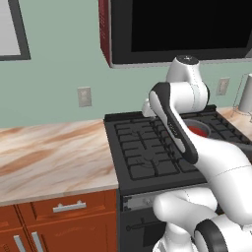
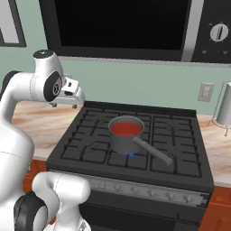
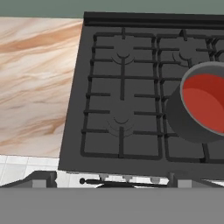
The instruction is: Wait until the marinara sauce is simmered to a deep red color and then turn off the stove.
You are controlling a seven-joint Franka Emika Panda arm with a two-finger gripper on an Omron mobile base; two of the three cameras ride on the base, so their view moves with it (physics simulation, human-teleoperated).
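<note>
The marinara sauce [image 2: 126, 129] [image 3: 205, 103] [image 1: 198, 130] is a smooth red surface filling a small grey saucepan [image 2: 122, 142] on the front middle burner of the black stove [image 2: 176, 153] [image 3: 122, 87]. A blue flame [image 2: 131, 154] glows under the pan, whose handle points toward the front right. The silver knob strip [image 2: 135, 190] runs along the stove's front. My gripper [image 2: 64, 105] hangs open and empty above the stove's front left part, well left of the pan and pointing down.
A black microwave [image 2: 122, 22] hangs above the stove. Marble counter [image 1: 49, 157] extends to the left over red-brown drawers [image 1: 69, 209]. A pale cylindrical object [image 2: 224, 106] stands on the counter at the right, by a wall outlet [image 2: 206, 91].
</note>
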